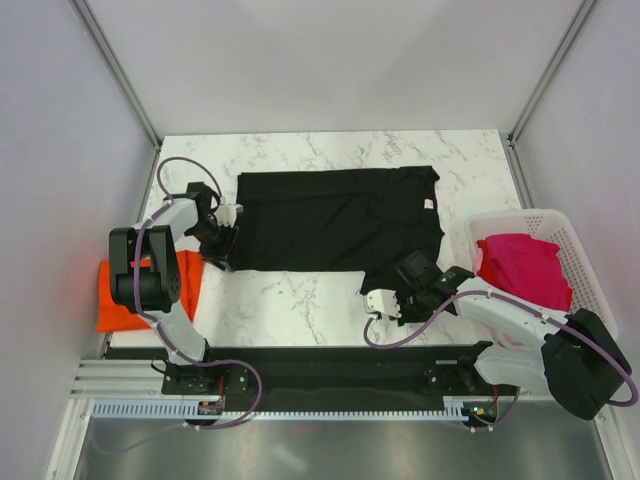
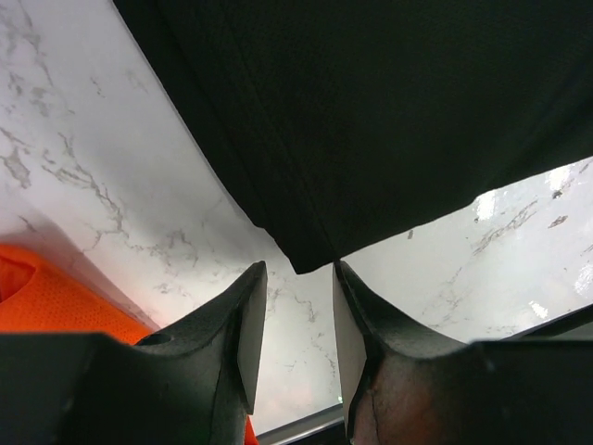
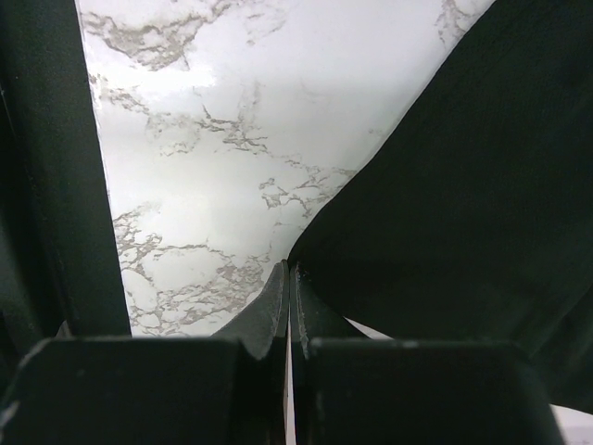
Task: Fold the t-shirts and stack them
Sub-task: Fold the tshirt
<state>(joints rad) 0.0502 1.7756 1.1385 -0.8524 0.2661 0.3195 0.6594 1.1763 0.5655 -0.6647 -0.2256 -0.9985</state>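
The black t-shirt (image 1: 335, 218) lies spread flat on the marble counter (image 1: 300, 312), its white neck label toward the right side. At its near-left corner the left fingers (image 2: 246, 324) stand apart. The corner's tip sits right at the mouth of the gap and is not clamped. At its near-right hem the right fingers (image 3: 269, 320) are pressed fully together at the cloth's edge; whether any fabric is caught between them cannot be told. Just to the black t-shirt's left lies the orange t-shirt (image 1: 122, 312), folded into a flat rectangle. Just to its right stands a white basket (image 1: 575, 255) with the pink t-shirt (image 1: 520, 268) bunched inside.
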